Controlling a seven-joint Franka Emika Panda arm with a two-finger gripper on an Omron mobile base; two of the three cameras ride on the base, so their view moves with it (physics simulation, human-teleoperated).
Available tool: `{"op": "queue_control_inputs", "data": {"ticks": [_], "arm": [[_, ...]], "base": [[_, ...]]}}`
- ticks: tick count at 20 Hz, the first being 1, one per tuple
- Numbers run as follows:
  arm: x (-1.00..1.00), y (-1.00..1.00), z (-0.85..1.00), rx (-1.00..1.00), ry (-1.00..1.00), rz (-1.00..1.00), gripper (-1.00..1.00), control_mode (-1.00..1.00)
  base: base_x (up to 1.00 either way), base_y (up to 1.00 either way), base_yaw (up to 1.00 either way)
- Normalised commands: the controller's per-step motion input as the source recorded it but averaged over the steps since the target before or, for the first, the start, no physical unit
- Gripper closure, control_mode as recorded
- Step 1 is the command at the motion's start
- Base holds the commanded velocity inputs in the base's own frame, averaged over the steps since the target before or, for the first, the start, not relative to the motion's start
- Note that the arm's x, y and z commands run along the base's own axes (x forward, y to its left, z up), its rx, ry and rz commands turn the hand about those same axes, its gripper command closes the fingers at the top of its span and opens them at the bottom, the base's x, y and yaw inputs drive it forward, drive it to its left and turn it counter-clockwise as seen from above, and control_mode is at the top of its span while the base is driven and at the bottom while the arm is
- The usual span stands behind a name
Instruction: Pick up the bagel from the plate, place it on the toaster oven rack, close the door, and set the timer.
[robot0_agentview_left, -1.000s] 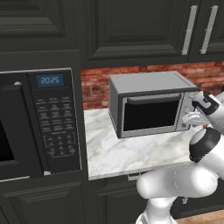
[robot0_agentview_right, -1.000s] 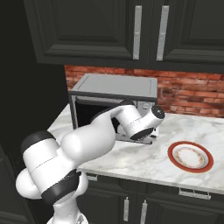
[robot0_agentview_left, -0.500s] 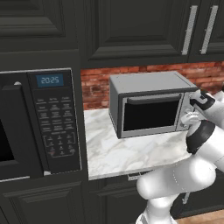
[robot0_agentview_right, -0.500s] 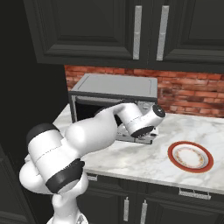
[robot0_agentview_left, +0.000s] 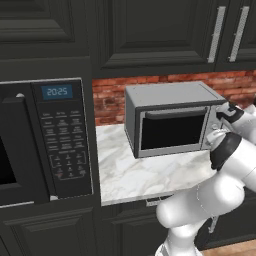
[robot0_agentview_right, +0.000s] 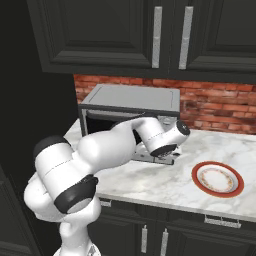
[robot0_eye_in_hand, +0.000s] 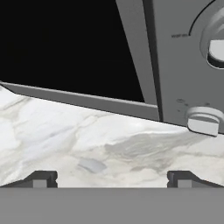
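From the left base view, the toaster oven (robot0_agentview_left: 172, 118) is seen standing on the marble desk (robot0_agentview_left: 135, 172) against the brick wall, its door (robot0_agentview_left: 172, 130) shut, dark glass giving nothing away of the inside. The oven's right panel is largely covered by the robot's wrist, so the knobs are hard to make out. The black microwave (robot0_agentview_left: 45, 137) is cut off at the left edge.

From the right base view, the oven front is mostly blocked by the white arm, which is stretched across it. The gripper is tucked low at the oven's right front corner and cannot be made out clearly here. The plate (robot0_agentview_right: 218, 178) is seen near the desk's front edge, well apart from the oven to its right; no bagel is seen on it.

In the hand view, the gripper (robot0_eye_in_hand: 112, 178) is seen released, tips spread wide with nothing between them, just above the marble. The oven's lower frame, the lower knob and part of another knob (robot0_eye_in_hand: 215, 46), cut off at the right edge, are seen close ahead. The rack and bagel are hidden behind the dark glass.
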Motion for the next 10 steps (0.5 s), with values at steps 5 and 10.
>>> {"op": "queue_control_inputs", "data": {"ticks": [5,10], "arm": [[0.0,0.0,-0.01,0.0,-0.19,0.0,-1.0,-1.0],[0.02,0.0,-0.04,0.0,-0.14,0.0,-1.0,-1.0]], "base": [[0.0,0.0,0.0],[0.0,0.0,0.0]]}}
